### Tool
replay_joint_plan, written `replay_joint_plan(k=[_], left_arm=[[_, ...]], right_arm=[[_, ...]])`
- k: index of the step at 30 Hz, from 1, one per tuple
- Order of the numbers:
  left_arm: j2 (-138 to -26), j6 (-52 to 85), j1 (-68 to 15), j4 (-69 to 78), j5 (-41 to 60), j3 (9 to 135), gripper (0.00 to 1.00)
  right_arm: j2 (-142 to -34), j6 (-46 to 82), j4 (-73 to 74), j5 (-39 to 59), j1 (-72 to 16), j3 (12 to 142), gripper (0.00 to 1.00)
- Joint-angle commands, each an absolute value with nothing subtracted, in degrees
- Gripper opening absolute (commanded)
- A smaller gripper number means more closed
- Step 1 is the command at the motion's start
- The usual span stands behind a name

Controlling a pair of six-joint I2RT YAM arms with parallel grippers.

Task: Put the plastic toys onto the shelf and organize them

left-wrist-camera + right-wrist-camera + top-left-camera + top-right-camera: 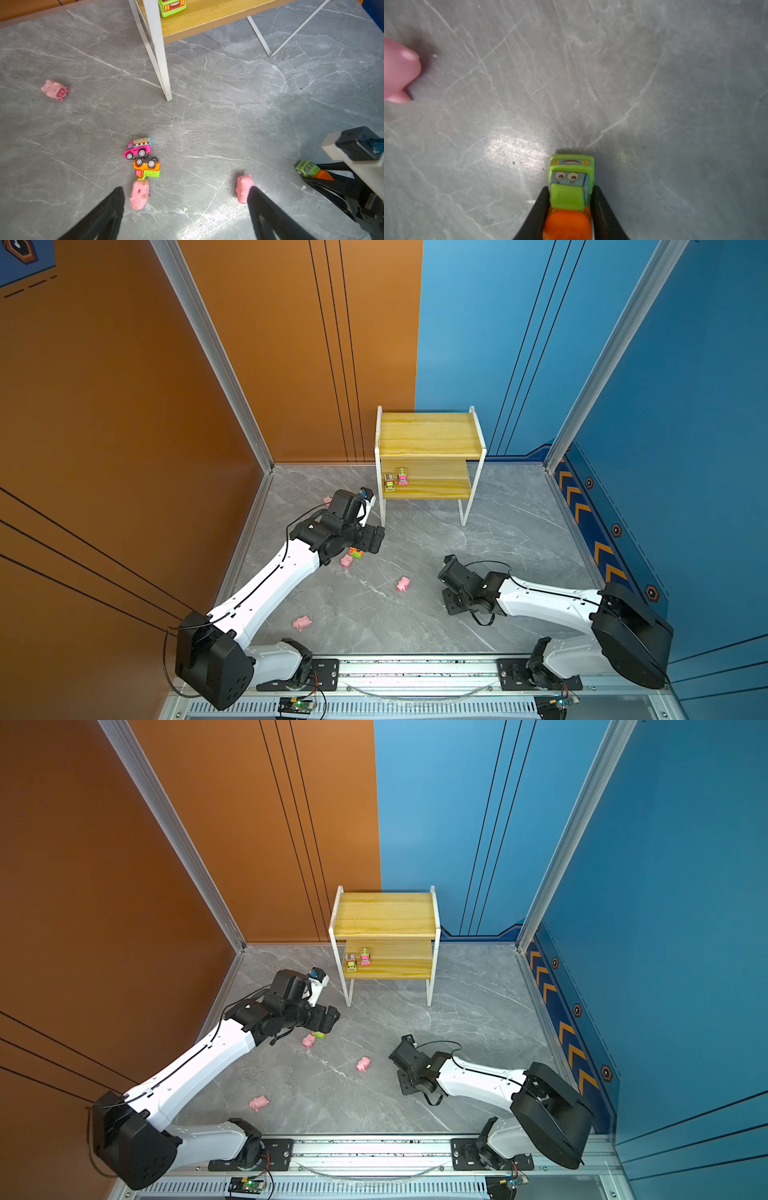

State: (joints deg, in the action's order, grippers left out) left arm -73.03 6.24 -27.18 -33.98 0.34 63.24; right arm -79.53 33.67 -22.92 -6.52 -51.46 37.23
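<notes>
Now right gripper [571, 199] jaws pinching green truck [571, 180], left gripper [186, 193] jaws spread, no writing legible.

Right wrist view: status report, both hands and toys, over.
Right hand shut on green-and-orange truck, cannot tell if clear of floor. Left hand open, empty, above pig. Two trucks on shelf lower board. Nothing blocking.

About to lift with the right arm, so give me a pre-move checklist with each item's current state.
1. Right end effector closed on green truck: ok, fingers against both sides.
2. Truck clear of floor: cannot tell.
3. Nearby pink pig apart from truck: ok.
4. Free room on shelf lower board: ok, two trucks sit only at one end.
5. Left end effector open and empty: ok.
</notes>
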Motion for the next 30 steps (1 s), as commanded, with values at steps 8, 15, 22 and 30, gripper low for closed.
replay_joint_plan(k=[8,15,22,30], left_arm=[[-72.15,5.77,-22.39,-32.83,1.92,60.16,0.94],[-72.43,6.07,-21.56,-32.35,3.03,59.94,0.93],[-73.10,6.15,-20.70,-32.26,4.23,60.16,0.93],[-72.98,6.31,-20.17,-32.26,4.69,60.20,0.93]], right_arm=[[-84.17,25.49,-23.25,-8.64,-51.63,44.83,0.28],[-91.92,18.84,-23.91,-7.52,-50.21,51.07,0.31],[-96.31,16.17,-24.70,-7.24,-49.75,53.67,0.43],[-93.21,17.73,-24.49,-6.92,-49.66,48.74,0.54]])
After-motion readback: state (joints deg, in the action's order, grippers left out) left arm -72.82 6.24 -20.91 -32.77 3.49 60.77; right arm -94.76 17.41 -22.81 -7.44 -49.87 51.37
